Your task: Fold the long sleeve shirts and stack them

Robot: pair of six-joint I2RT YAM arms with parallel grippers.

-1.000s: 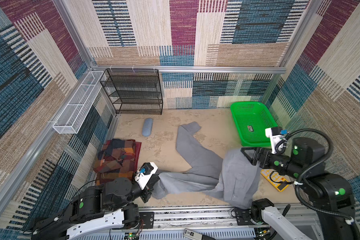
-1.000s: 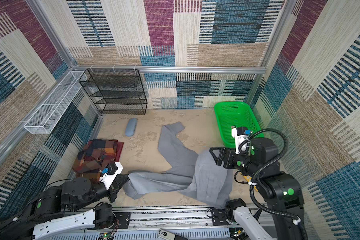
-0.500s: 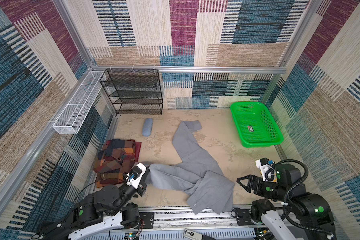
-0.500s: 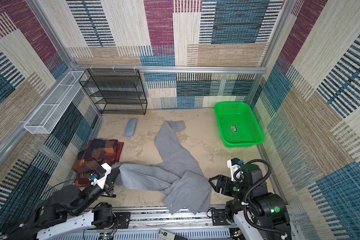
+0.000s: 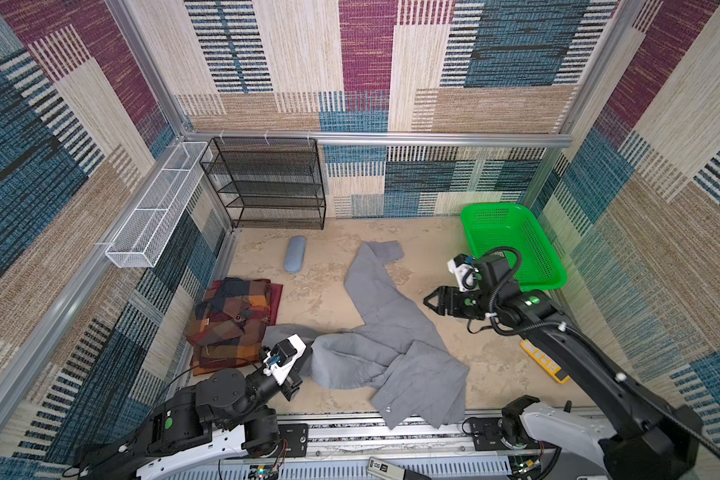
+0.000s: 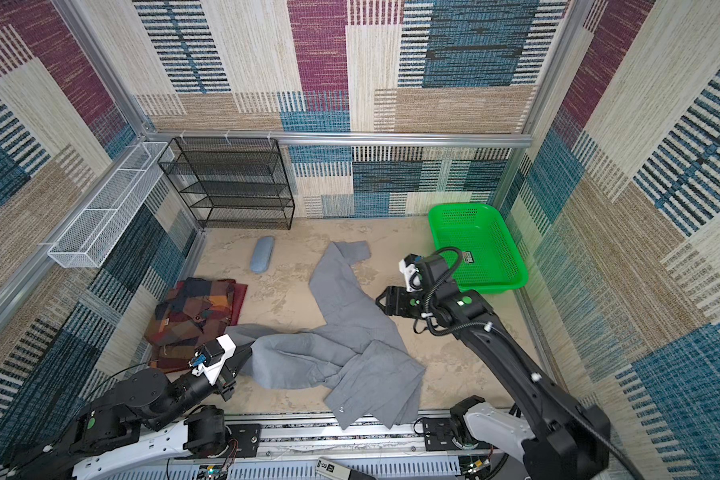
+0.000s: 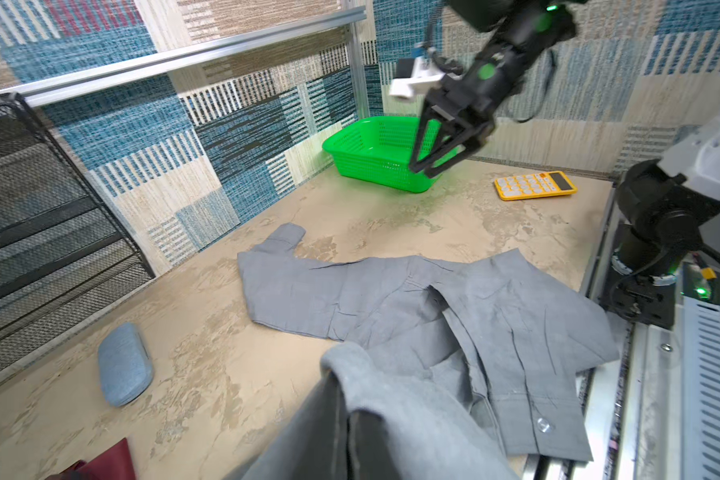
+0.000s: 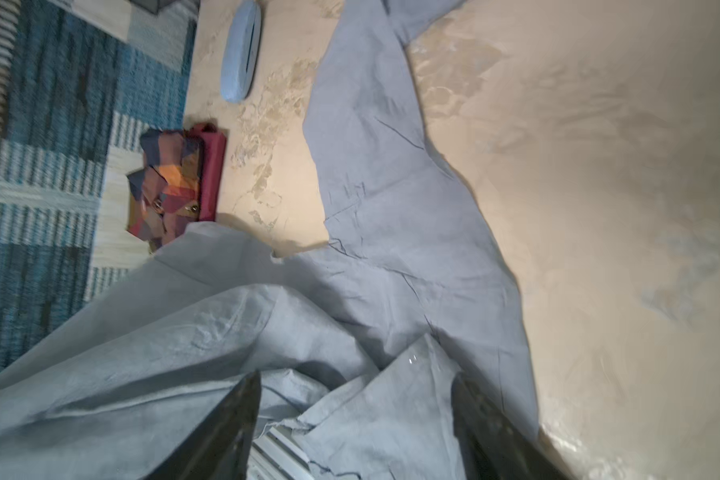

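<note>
The grey long sleeve shirt (image 5: 387, 345) (image 6: 350, 340) lies crumpled across the middle of the table, one sleeve stretched toward the back and its hem over the front rail. My left gripper (image 5: 306, 357) (image 6: 244, 353) is shut on the shirt's left edge; in the left wrist view the grey cloth (image 7: 391, 407) drapes over the closed fingers (image 7: 329, 415). My right gripper (image 5: 429, 300) (image 6: 381, 301) (image 7: 429, 166) hovers open beside the shirt's right side; the right wrist view shows its gap (image 8: 358, 399) above grey cloth, holding nothing. The plaid shirt (image 5: 231, 320) (image 6: 192, 316) (image 8: 167, 191) sits folded at the left.
A green basket (image 5: 512, 245) (image 6: 474, 245) stands at the back right, a black wire shelf (image 5: 267, 183) at the back left, and a white wire basket (image 5: 154, 212) on the left wall. A blue-grey case (image 5: 294, 254) lies near the shelf. A yellow calculator (image 5: 545, 365) (image 7: 535, 185) lies at the right.
My right gripper let go of the lifted shirt body, which dropped flat. The right arm dipped toward the front, then swung back toward the table's middle. My left gripper kept its hold.
</note>
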